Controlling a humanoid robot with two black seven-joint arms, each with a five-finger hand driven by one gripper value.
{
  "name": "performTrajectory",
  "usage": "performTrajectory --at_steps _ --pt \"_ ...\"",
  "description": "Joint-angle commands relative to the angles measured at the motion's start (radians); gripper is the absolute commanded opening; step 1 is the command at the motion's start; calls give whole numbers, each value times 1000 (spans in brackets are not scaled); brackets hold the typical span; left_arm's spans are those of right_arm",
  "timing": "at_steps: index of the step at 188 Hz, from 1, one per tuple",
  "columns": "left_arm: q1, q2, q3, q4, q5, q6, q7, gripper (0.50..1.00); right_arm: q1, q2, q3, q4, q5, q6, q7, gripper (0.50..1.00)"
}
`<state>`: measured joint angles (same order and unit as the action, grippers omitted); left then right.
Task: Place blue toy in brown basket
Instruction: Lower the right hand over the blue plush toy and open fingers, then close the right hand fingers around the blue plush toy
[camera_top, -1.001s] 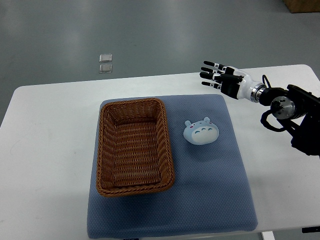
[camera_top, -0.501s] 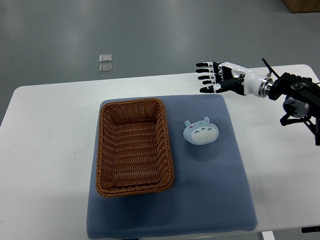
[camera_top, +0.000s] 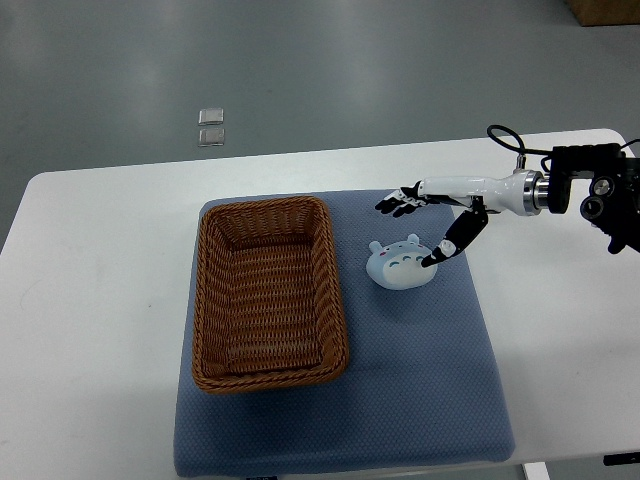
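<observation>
The blue toy (camera_top: 399, 264), a pale blue round creature with small ears, lies on the blue mat (camera_top: 420, 380) just right of the brown basket (camera_top: 267, 293). The wicker basket holds nothing. My right hand (camera_top: 412, 225) comes in from the right edge and hovers over the toy's far right side. Its fingers (camera_top: 397, 204) are spread beyond the toy, and the thumb (camera_top: 447, 246) points down at the toy's right edge. The hand is open and holds nothing. The left arm is out of view.
The mat lies on a white table (camera_top: 90, 300). Two small clear squares (camera_top: 211, 127) lie on the grey floor beyond the table's far edge. The right forearm and its cable (camera_top: 585, 190) sit over the table's far right corner.
My right hand has moved left and down from above the mat's far right corner to the toy, and has turned so the thumb points down beside it.
</observation>
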<state>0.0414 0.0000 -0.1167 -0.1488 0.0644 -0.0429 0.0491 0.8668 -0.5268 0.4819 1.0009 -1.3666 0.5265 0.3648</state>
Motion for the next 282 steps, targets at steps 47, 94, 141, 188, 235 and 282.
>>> performTrajectory --at_steps 47,94,141,188,235,282 --pt "0 0 0 0 0 0 0 1000 -32 27 -63 15 -46 -169 -3 879" --pt "0 0 0 0 0 0 0 1000 -58 47 -65 5 -69 -195 -6 834" --pt "0 0 0 0 0 0 0 1000 -52 45 -83 -2 -71 -214 -9 731" --pt "0 0 0 0 0 0 0 1000 -49 45 -97 -7 -69 -215 -6 525" --pt "0 0 0 0 0 0 0 1000 -42 30 -77 2 -51 -214 28 500" --pt "0 0 0 0 0 0 0 1000 -23 62 -39 4 -46 -295 186 500"
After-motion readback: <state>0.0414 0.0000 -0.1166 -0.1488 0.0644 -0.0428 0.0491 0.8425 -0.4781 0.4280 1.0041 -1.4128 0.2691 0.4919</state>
